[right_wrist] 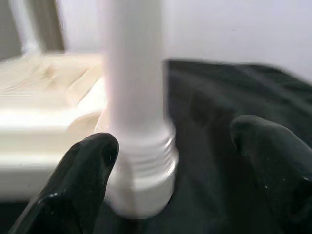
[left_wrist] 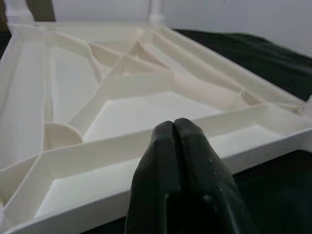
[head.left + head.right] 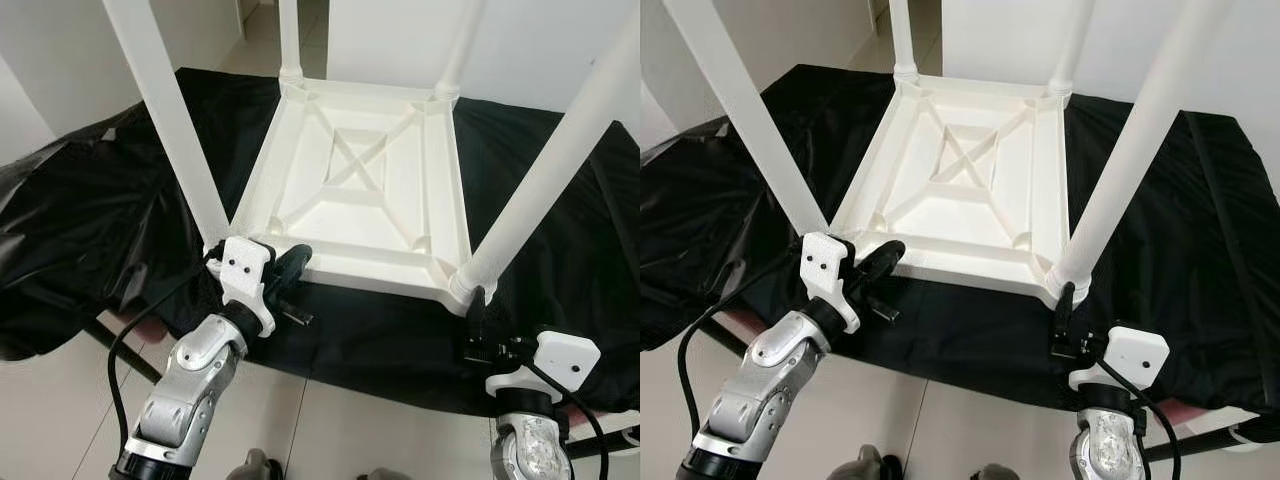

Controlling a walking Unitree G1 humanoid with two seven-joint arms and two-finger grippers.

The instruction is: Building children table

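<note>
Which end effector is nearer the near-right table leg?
Right. The right end effector, open, straddles the base of the near-right table leg; the left end effector, shut, rests at the tabletop's near-left edge.

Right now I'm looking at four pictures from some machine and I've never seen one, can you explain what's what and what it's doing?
It is a humanoid robot with two silver arms, each ending in two black fingers. The two wide pictures come from cameras in its head, looking down. The two close-ups come from cameras on its wrists, looking along the fingers.

In front of it a white table lies upside down on a black cloth, with four legs pointing up. The left end effector is shut and empty, its tips at the table's near edge. The right end effector is open, with one finger on each side of the base of the near right leg, not yet gripping it. Nothing is held.
</note>
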